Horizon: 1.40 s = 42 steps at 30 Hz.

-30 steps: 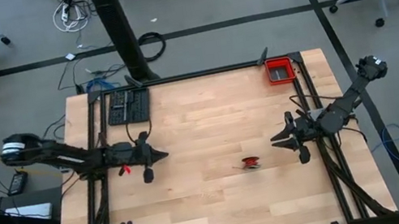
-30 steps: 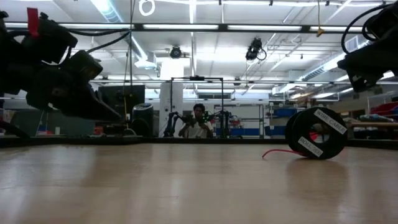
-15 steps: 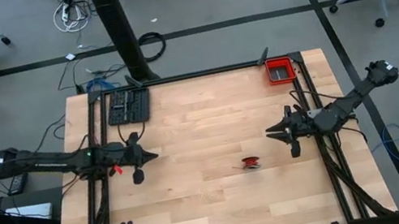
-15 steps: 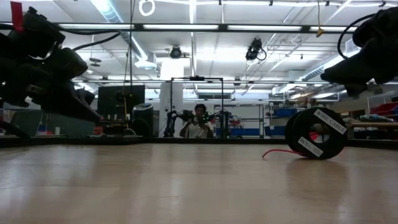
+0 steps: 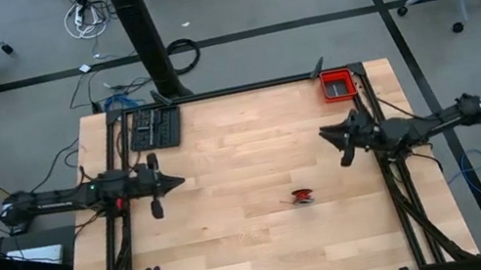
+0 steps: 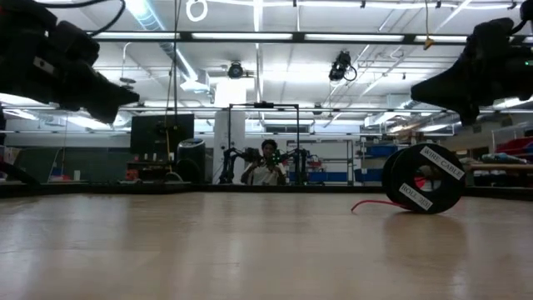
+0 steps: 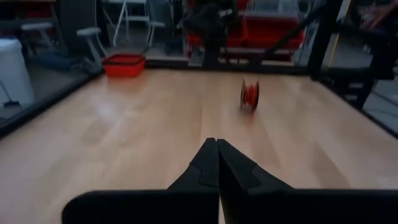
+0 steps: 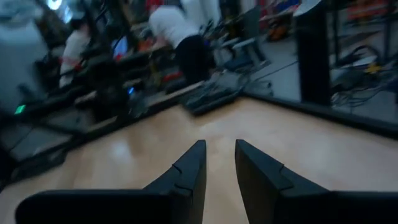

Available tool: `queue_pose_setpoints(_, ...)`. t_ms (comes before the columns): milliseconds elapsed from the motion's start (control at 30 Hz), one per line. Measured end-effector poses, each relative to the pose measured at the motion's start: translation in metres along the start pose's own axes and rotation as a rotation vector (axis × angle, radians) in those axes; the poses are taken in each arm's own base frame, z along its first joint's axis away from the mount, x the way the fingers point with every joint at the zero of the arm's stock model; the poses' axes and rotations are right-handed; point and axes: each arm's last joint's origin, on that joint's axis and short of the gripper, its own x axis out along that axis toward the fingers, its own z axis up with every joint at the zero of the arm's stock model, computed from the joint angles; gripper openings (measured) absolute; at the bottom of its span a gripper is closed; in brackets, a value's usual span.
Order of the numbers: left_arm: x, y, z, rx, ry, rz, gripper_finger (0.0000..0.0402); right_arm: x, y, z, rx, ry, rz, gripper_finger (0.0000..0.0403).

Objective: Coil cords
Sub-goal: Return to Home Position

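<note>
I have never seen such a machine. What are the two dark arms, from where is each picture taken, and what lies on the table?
This is a robot with two dark arms at a wooden table; each arm ends in a two-finger claw. One picture looks straight down from above, one looks level across the table top, and two come from cameras on the arms' wrists. The left claw hangs over the table's left side, shut and empty. The right claw hangs over the right side, slightly open, also empty. Nearer the right arm rests a black spool with the red cord wound on it. A red bin sits in a corner on the right.
</note>
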Motion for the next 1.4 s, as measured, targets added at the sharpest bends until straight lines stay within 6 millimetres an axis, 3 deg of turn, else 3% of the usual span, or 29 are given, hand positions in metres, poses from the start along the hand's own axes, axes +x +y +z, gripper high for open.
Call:
queue_pose_setpoints(200, -0.004, 0.000, 0.004, -0.004, -0.055, -0.003, 0.0000, -0.002, -0.007, 0.009, 0.054, -0.094, -0.042, 0.0084)
queue_pose_setpoints(1100, -0.004, 0.000, 0.005, -0.005, -0.067, -0.004, 0.0000, -0.003, -0.004, 0.008, 0.054, -0.082, -0.009, 0.0084)
queue_pose_setpoints(1400, -0.006, 0.000, 0.018, -0.015, -0.202, -0.007, 0.0000, -0.003, -0.004, 0.009, 0.055, -0.084, -0.009, 0.0084)
